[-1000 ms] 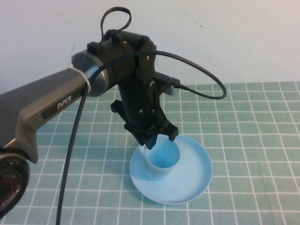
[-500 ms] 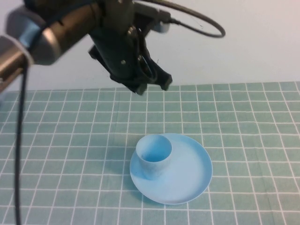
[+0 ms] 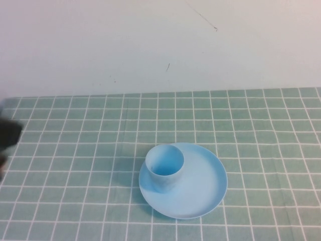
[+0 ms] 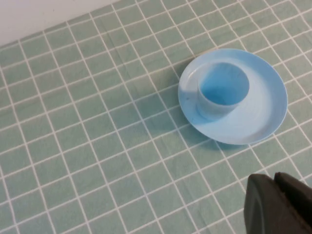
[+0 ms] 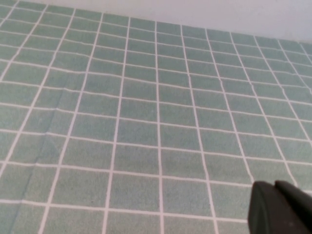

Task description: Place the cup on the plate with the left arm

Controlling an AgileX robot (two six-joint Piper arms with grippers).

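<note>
The light-blue cup [image 3: 164, 168] stands upright on the left part of the light-blue plate [image 3: 203, 187], nothing touching it. Both also show in the left wrist view: the cup [image 4: 223, 92] on the plate [image 4: 265, 114]. My left gripper [image 4: 274, 176] is shut and empty, high above the tablecloth and well away from the plate. In the high view only a dark blur of the left arm [image 3: 7, 134] shows at the left edge. My right gripper [image 5: 274, 184] is shut and empty over bare tablecloth; it does not show in the high view.
A green checked tablecloth [image 3: 261, 125] covers the table. A white wall [image 3: 160, 45] rises behind it. No other objects show.
The left arm has risen off the cup and pulled back to the left, almost out of the high view. The cup has shifted slightly left on the plate; the plate has not moved.
</note>
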